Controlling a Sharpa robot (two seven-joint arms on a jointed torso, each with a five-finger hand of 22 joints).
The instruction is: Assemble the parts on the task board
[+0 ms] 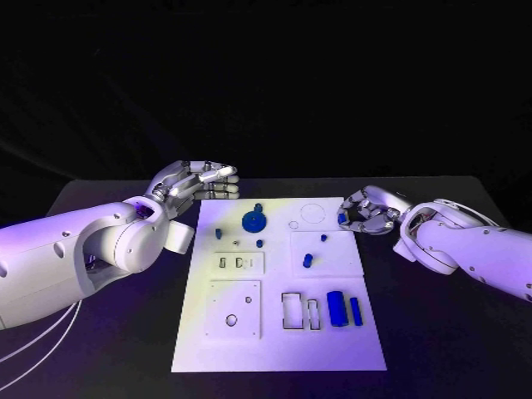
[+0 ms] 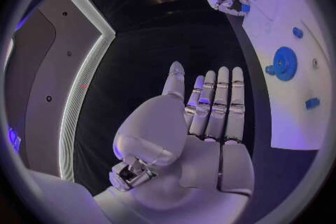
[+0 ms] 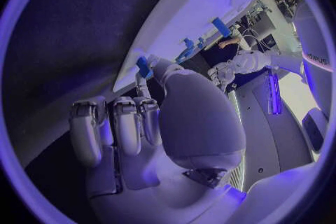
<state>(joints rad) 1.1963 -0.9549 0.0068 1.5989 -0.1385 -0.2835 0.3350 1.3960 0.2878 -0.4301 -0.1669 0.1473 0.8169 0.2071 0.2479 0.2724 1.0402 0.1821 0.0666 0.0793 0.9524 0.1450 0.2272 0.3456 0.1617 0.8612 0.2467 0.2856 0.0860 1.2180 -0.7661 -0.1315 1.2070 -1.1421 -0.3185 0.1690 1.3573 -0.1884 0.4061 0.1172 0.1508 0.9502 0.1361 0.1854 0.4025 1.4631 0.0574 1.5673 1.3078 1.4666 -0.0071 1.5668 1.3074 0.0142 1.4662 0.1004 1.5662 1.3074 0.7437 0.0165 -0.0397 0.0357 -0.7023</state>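
Note:
The white task board (image 1: 278,341) lies in the middle of the table. On it are a blue gear (image 1: 254,222), small blue pegs (image 1: 307,260), a blue cylinder (image 1: 336,307) and a blue bar (image 1: 355,310). My left hand (image 1: 194,184) hovers at the board's far left corner with its fingers (image 2: 218,102) stretched out flat and nothing in it. My right hand (image 1: 369,212) is at the board's far right edge. It pinches a small blue part (image 3: 143,66) between thumb and finger, just off the board's rim. The gear (image 2: 283,63) also appears in the left wrist view.
The board has rectangular slots (image 1: 295,310) and a raised square plate with holes (image 1: 235,309) near its front. Black table (image 1: 458,349) surrounds the board on all sides. White cables (image 1: 27,349) trail beside my left arm.

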